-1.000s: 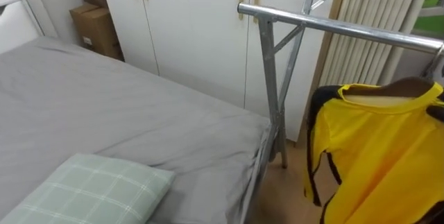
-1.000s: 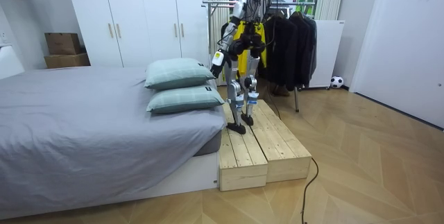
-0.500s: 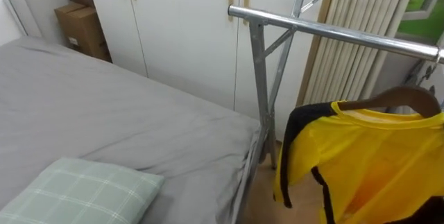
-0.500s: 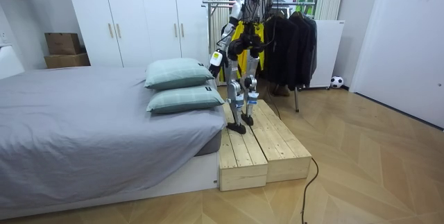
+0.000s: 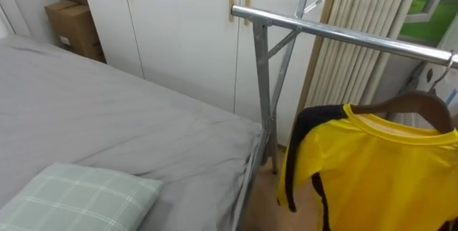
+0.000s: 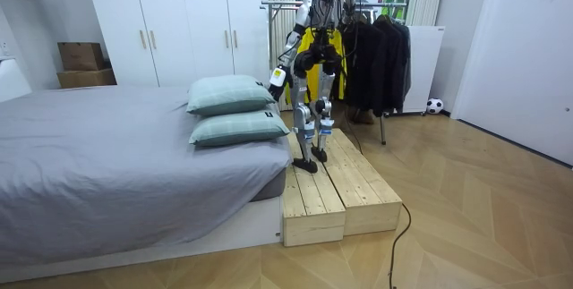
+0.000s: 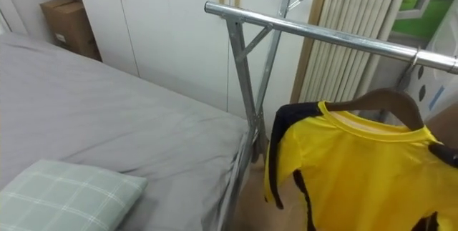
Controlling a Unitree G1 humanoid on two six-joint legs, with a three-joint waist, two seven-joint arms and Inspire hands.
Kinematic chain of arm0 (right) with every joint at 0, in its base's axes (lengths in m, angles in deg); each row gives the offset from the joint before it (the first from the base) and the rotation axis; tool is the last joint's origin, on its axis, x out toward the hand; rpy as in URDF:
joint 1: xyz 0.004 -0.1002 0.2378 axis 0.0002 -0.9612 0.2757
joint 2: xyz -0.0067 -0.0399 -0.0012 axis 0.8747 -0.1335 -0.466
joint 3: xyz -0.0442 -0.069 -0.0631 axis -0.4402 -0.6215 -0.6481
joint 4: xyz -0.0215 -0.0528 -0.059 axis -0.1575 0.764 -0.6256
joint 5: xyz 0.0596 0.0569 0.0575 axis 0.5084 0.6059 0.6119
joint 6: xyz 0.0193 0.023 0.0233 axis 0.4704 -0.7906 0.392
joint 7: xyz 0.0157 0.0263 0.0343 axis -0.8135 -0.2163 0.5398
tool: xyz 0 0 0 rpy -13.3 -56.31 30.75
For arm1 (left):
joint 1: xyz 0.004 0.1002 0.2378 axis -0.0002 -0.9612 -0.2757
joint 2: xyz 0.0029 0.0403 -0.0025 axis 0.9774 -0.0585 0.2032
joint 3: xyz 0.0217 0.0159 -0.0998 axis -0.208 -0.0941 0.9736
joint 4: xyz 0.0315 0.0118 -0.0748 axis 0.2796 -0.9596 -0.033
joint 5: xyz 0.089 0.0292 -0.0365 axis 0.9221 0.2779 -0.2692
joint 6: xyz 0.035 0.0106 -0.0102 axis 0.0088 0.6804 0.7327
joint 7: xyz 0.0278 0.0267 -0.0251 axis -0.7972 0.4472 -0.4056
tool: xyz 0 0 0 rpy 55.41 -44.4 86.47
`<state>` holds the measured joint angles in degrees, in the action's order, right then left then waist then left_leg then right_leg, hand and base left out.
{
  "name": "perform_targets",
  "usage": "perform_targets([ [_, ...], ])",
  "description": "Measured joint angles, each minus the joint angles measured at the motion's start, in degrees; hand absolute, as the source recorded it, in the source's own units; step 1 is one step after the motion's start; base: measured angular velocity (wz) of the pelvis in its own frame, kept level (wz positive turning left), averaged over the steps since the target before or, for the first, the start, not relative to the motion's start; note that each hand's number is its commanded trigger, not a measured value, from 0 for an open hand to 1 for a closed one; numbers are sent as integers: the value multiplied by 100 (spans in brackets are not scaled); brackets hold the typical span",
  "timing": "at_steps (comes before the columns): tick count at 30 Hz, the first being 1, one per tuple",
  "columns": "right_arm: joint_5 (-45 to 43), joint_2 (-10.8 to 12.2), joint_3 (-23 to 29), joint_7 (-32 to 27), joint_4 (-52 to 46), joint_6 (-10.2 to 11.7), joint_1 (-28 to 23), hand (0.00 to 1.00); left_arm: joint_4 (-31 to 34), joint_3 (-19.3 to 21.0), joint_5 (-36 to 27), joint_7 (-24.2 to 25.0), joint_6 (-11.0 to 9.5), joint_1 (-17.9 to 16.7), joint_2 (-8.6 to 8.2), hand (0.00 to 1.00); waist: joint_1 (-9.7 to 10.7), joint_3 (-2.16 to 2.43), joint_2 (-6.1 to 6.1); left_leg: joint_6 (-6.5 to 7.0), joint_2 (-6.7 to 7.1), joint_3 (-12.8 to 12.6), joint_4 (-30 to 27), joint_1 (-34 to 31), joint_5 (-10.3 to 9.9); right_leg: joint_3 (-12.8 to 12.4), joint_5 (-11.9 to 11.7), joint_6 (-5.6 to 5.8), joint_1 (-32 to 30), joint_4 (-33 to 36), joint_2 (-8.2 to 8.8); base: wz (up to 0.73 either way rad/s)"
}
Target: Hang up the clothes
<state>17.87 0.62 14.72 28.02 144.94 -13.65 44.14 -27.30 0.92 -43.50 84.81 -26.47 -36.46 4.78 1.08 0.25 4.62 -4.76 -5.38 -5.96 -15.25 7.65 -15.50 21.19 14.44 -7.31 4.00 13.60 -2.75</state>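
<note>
I have the robot standing on the wooden platform [image 6: 331,182] at the foot corner of the bed [image 5: 107,116], facing the clothes rack, with the white wardrobe [image 5: 179,31] and a cardboard box [image 5: 68,23] behind it. The yellow shirt [image 5: 372,174], black at the sleeve and side trim, sits squarely on its wooden hanger [image 5: 411,106] and hangs just under the rack's lower rail [image 5: 343,34], well away from the end post [image 5: 265,88]. The metal hook [image 7: 413,58] is over that rail. The rail carries the hanger, but I cannot tell whether the right hand is open or closed. The left hand [image 6: 278,77] hangs low beside the pillows in the room view, and it is open. My read is that the hook is already seated. I would stay clear of the end post and the dark clothes [image 6: 376,56] further along the rack. The checked pillow [image 5: 79,199] on the near bed edge is not in the way.
</note>
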Motion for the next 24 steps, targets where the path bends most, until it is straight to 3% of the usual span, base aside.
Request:
perform_targets([
  [4, -5, 11, 3, 1, -14, 2, -236, 0, -233, 33, -14, 29, -2, 126, 0, 0, 46, -14, -106, 2, 4, -10, 71, 41, 1, -54, -24, 1, -15, -4, -15, -9],
  [9, -2, 27, 2, 37, -17, 44, -460, 0, -248, 36, -13, 25, -2, 150, 6, 0, 70, -22, -115, -1, 1, -14, 174, 97, 18, -66, -25, 0, -17, -6, -30, -1],
  [12, 5, 166, 1, 133, -17, 136, -621, 0, -263, 33, -13, 23, -2, 165, 11, 0, 69, -29, -102, -2, 0, -16, 170, 95, 18, -65, -26, -1, -21, -7, -31, 0],
  [20, -367, 614, -7, 429, -275, 136, -990, 0, -263, 22, 7, 9, -3, 179, 12, 0, 147, -34, -94, -2, 4, -23, 167, 55, 18, -68, -30, -2, -68, -4, -28, 0],
  [24, -640, 706, -44, 593, -471, 135, -1193, 0, -263, 25, 13, 8, -3, 181, 18, 0, 149, -34, -98, -2, 7, -28, 168, 26, 18, -85, -36, -11, -104, 2, -27, -3],
])
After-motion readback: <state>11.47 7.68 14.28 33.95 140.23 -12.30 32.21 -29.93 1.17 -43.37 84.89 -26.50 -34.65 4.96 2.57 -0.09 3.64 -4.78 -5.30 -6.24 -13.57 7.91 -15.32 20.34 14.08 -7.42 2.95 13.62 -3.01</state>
